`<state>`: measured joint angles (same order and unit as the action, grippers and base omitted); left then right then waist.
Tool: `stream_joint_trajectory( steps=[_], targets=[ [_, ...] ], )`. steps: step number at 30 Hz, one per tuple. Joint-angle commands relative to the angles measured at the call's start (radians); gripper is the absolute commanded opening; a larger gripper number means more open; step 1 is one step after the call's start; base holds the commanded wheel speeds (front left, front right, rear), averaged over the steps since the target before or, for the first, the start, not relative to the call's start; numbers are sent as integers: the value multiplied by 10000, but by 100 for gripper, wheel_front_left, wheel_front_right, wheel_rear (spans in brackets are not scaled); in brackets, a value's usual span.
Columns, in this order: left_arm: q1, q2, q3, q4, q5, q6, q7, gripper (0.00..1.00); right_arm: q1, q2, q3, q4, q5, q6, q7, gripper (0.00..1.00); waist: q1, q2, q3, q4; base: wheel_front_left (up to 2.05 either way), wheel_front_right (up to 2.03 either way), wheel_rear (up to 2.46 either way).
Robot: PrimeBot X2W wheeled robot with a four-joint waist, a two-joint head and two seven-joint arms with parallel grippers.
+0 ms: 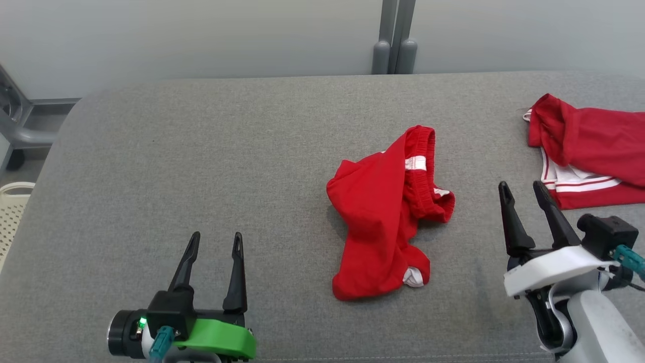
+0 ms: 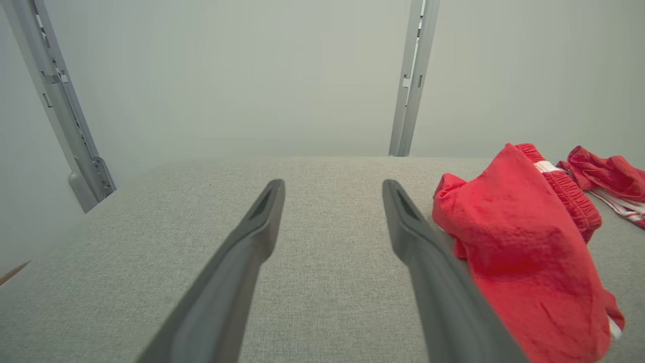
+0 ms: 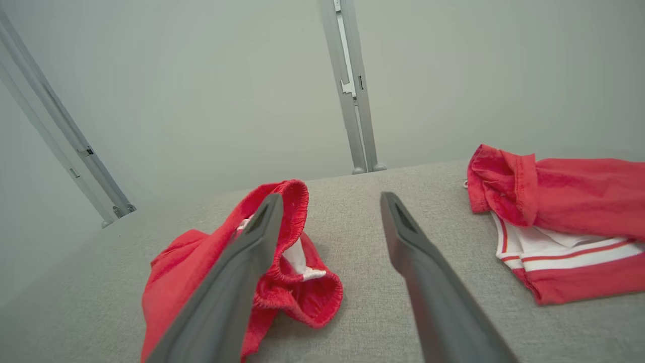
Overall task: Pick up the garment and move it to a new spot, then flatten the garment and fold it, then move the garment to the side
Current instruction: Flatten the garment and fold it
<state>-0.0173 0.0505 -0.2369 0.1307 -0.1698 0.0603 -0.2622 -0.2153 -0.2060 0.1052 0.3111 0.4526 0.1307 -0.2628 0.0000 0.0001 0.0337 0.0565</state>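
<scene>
A crumpled red garment (image 1: 385,214) with an elastic waistband and white trim lies in a heap at the middle of the grey padded table (image 1: 201,166). The left wrist view has it (image 2: 519,252) at the right, and the right wrist view has it (image 3: 252,272) at the lower left behind a finger. My left gripper (image 1: 215,243) hovers open at the lower left, well to the garment's left. Open too, my right gripper (image 1: 521,187) stands at the lower right, a short way right of the garment. Nothing lies between either pair of fingers.
A second red garment with white stripes (image 1: 587,151) lies at the table's right edge, just beyond my right gripper. Grey upright posts (image 1: 395,38) stand behind the table against a pale wall. A perforated cream basket (image 1: 12,214) sits off the left edge.
</scene>
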Motion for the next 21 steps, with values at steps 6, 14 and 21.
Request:
stream_joint_trajectory(
  steps=[6, 14, 21],
  targets=[
    [287, 4, 421, -74, 193, -75, -23, 100, 1020, 356, -562, -809, -597, 0, -41, 100, 0, -1, -199, -394, 0, 0, 0],
    [388, 4, 956, -132, 328, -183, -23, 100, 1691, 758, -990, -1463, -1207, 0, -41, 100, 0, -1, -220, -712, 0, 0, 0],
    [287, 4, 812, -81, 336, -432, -23, 100, 1605, 826, -984, -1508, -1261, 0, -41, 100, 0, -1, -165, -818, 0, 0, 0]
  ],
)
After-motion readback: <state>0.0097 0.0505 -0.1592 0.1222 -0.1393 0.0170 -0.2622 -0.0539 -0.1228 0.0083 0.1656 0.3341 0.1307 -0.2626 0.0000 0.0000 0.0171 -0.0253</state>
